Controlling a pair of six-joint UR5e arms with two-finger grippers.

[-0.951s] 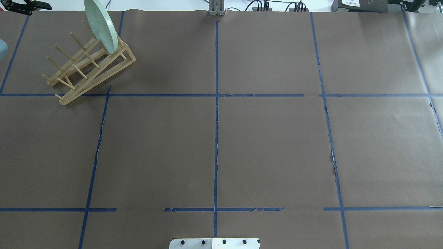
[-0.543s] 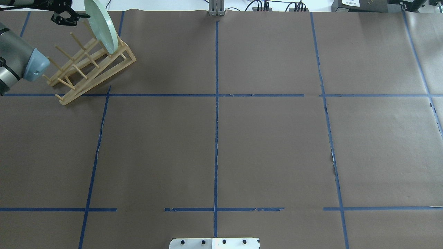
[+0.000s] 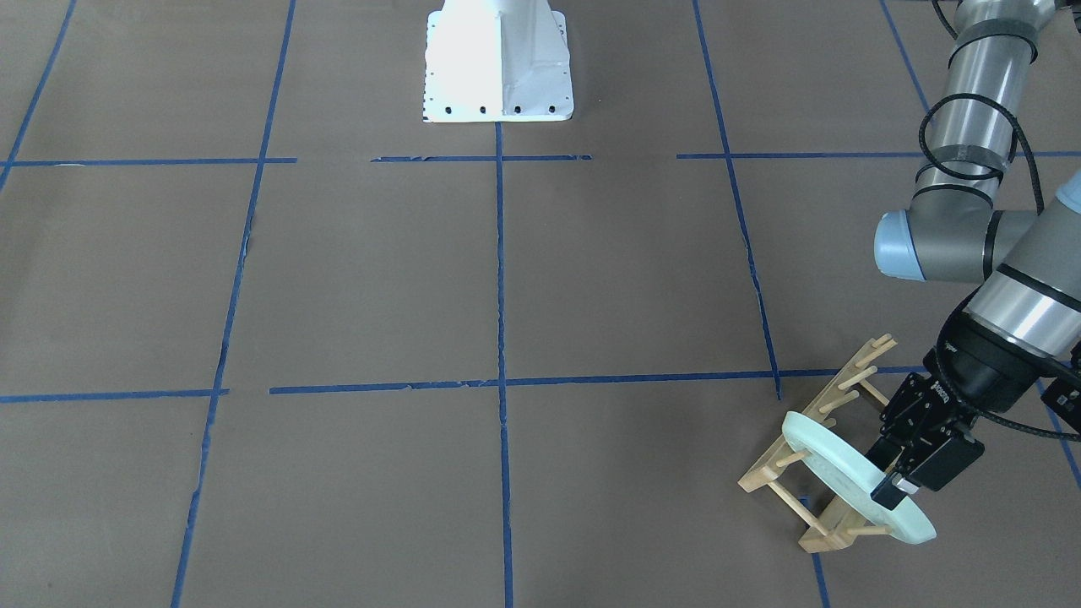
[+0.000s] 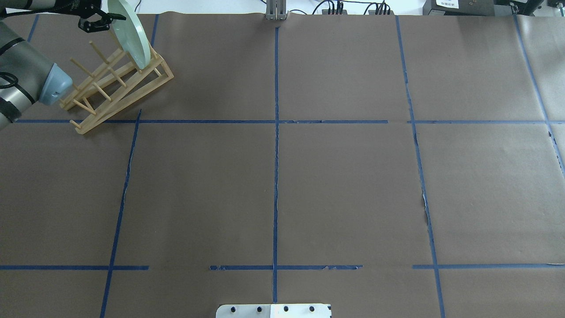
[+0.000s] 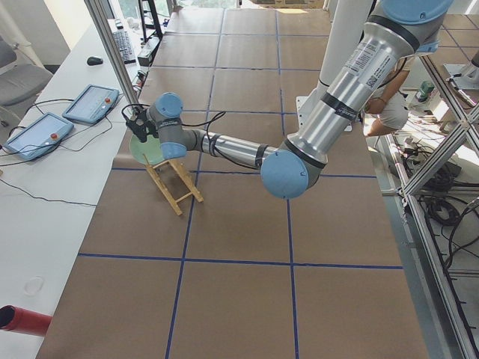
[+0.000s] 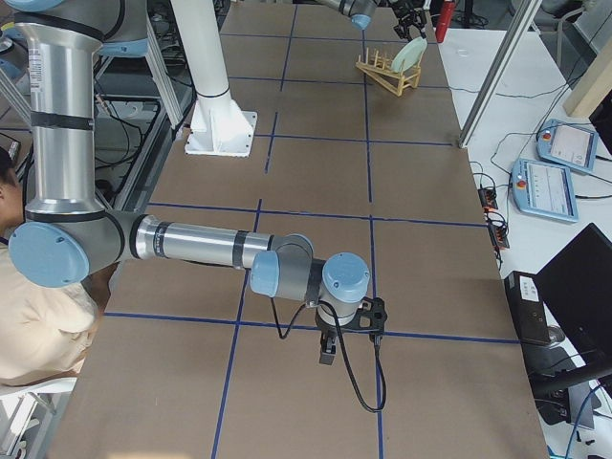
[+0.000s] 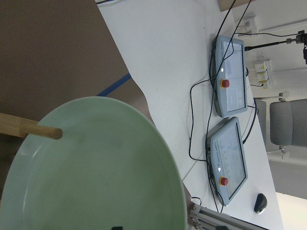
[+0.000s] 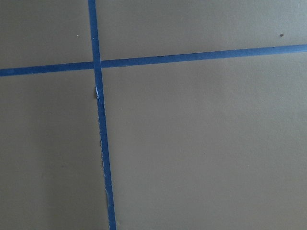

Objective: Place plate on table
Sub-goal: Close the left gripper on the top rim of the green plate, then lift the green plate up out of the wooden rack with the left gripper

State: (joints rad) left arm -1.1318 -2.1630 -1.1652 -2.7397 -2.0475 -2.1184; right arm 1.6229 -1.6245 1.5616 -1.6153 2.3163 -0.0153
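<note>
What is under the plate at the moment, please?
The wooden rack: the plate stands on edge between its pegs, and the rack sits on the table. Where the plate's lower rim meets the rails is covered.

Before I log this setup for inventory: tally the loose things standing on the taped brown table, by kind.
Mint-green plate: 1
Wooden peg rack: 1
Total: 2

A wooden peg rack [image 4: 126,102], two pendants [image 7: 230,81] alongside.
</note>
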